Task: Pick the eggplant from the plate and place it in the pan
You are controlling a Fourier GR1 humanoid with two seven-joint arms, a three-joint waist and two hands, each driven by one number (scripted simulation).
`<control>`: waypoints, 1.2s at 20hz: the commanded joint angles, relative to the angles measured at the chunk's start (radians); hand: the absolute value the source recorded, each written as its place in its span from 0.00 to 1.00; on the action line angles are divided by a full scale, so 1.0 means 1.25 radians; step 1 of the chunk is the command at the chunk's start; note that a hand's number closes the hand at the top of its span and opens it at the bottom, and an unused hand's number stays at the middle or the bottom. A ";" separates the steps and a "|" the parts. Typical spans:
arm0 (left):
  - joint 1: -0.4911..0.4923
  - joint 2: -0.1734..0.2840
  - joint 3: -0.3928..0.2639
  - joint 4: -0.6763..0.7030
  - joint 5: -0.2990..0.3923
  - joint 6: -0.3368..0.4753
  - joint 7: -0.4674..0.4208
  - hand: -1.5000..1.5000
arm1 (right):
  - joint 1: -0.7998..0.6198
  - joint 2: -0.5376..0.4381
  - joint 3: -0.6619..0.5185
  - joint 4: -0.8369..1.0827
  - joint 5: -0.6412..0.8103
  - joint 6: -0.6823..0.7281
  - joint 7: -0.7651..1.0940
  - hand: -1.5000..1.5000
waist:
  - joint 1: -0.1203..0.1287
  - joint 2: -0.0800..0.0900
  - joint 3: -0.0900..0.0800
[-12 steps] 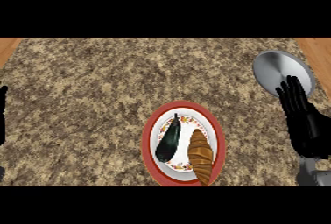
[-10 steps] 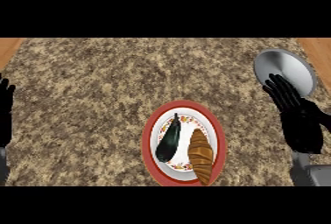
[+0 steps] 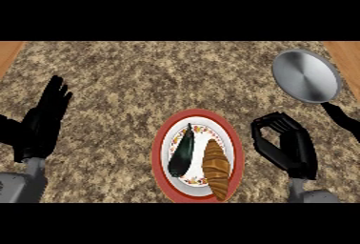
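A dark eggplant (image 3: 183, 152) lies on the left half of a red-rimmed plate (image 3: 162, 143) at the counter's lower middle. Beside it on the plate rests a brown croissant (image 3: 216, 167). My right hand (image 3: 285, 145) hovers just right of the plate, fingers curled and holding nothing. A grey round pan (image 3: 306, 75) sits at the far right, its black handle (image 3: 342, 117) running down toward the right edge. My left hand (image 3: 44, 121) stands open at the left edge, fingers up.
The speckled stone counter (image 3: 126, 81) stretches across the view. Wooden strips (image 3: 10, 52) show at the top corners beyond the counter's ends.
My right hand has moved left and down off the pan toward the plate, and its fingers have curled. My left hand has come further into view at the left edge.
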 commanded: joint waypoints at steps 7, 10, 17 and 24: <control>0.004 -0.030 -0.014 -0.030 -0.015 -0.022 0.019 0.50 | 0.151 -0.175 0.062 -0.144 0.180 0.015 0.070 0.00 | 0.008 0.000 0.001; -0.013 -0.028 0.007 -0.024 -0.015 -0.040 0.045 0.50 | 0.134 -0.187 0.061 -0.245 0.201 0.023 0.164 0.00 | 0.008 0.001 0.002; -0.028 -0.062 -0.030 -0.036 -0.051 -0.011 0.059 0.50 | -0.113 -0.256 0.117 -0.145 0.270 0.162 0.390 0.00 | 0.024 0.003 0.001; -0.017 -0.060 -0.018 -0.034 -0.055 -0.038 0.046 0.50 | -0.305 -0.205 0.193 -0.031 0.255 0.338 0.546 0.00 | 0.033 0.003 0.001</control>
